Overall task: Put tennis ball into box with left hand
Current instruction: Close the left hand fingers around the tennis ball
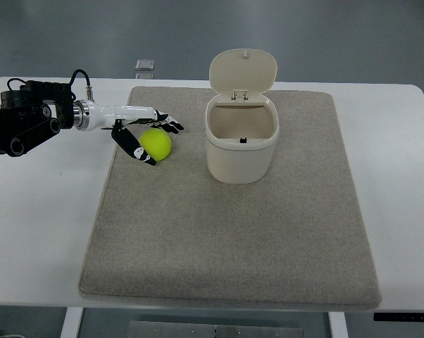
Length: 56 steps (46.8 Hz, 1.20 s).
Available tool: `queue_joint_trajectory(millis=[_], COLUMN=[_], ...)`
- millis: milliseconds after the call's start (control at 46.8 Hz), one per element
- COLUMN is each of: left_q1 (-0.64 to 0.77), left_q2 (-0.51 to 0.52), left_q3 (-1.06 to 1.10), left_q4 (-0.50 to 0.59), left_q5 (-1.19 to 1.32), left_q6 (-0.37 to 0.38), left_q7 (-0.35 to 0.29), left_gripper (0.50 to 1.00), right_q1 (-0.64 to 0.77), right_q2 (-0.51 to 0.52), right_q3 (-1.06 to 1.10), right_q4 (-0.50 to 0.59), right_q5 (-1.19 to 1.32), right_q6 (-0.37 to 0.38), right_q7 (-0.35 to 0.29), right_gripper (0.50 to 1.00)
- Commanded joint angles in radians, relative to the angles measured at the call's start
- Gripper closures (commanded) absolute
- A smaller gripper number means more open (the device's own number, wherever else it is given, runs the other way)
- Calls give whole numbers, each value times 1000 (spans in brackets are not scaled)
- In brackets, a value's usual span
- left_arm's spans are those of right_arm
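Note:
A yellow-green tennis ball (156, 143) lies on the left part of the grey mat (233, 232), left of the box. My left hand (167, 145) reaches in from the left edge and cups the ball. Its upper fingers (170, 125) lie over the ball's top and a lower finger (137, 148) runs along its near-left side, not closed on it. The cream box (240, 158) stands upright at the mat's upper middle with its lid (243, 69) flipped up and back, and its inside shows bare. The right arm does not show.
The mat lies on a white table (36, 232). A small clear object (146, 66) sits at the table's far edge, behind the mat. My left forearm's black housing (22, 123) hangs over the table's left side.

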Motion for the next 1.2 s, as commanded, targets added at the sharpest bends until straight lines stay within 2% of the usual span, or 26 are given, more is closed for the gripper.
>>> queue_joint_trajectory(millis=[0, 385, 534, 577, 641, 791, 919, 1176], left_q1=[-2, -4, -4, -4, -4, -2, -5, -13], left_q2=[1, 5, 7, 7, 7, 7, 5, 4], left_q3=[0, 2, 2, 2, 2, 2, 2, -1], left_q4=[0, -3, -1, -1, -1, 0, 2, 13], left_q5=[1, 2, 5, 8, 10, 11, 10, -12], left_q6=[0, -2, -2, -2, 0, 0, 0, 0], left_q7=[0, 0, 0, 0, 0, 0, 0, 0], left_gripper=[649, 662, 739, 793, 846, 881, 1000, 1000], right_q1=[0, 0, 0, 0, -1, -1, 0, -1], right_q2=[0, 0, 0, 0, 0, 0, 0, 0], right_q3=[0, 0, 0, 0, 0, 0, 0, 0], right_q4=[0, 0, 0, 0, 0, 0, 0, 0], right_q5=[0, 0, 0, 0, 0, 0, 0, 0], right_q6=[0, -1, 1, -1, 0, -1, -1, 1], right_q7=[0, 0, 0, 0, 0, 0, 0, 0], right_gripper=[599, 599, 599, 599, 599, 599, 599, 599])
